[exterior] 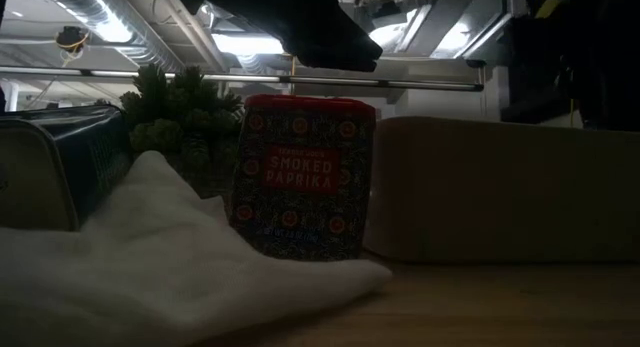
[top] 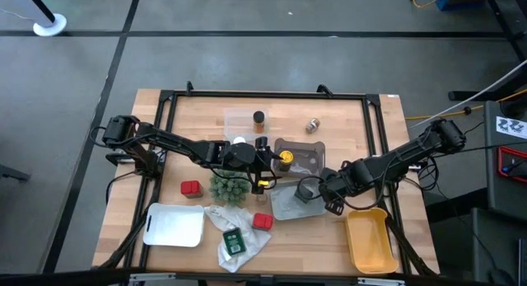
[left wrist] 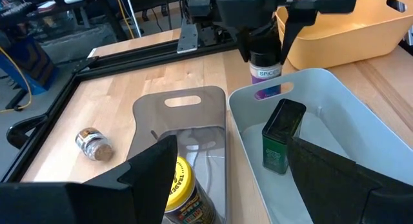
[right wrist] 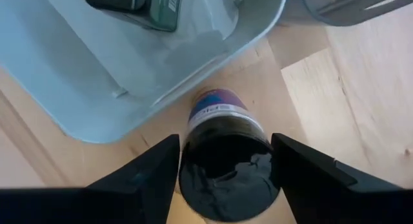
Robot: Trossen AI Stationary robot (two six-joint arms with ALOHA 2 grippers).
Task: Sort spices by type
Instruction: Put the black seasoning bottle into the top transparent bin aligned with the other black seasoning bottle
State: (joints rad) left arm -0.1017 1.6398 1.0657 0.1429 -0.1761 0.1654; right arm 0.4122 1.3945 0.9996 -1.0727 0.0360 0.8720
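Right hand [right wrist: 226,161] grips a black-capped spice jar [right wrist: 222,124] between its fingers.

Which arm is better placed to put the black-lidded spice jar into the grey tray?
Right: its gripper already holds the black-lidded jar beside the grey tray.

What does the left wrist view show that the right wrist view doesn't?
Only the left wrist view shows the yellow-capped jar in the grey tray, a loose jar lying on the table, and the yellow bin. Both wrist views show the held jar's black cap between the right gripper's fingers. Both show the dark green tin in the pale tray.
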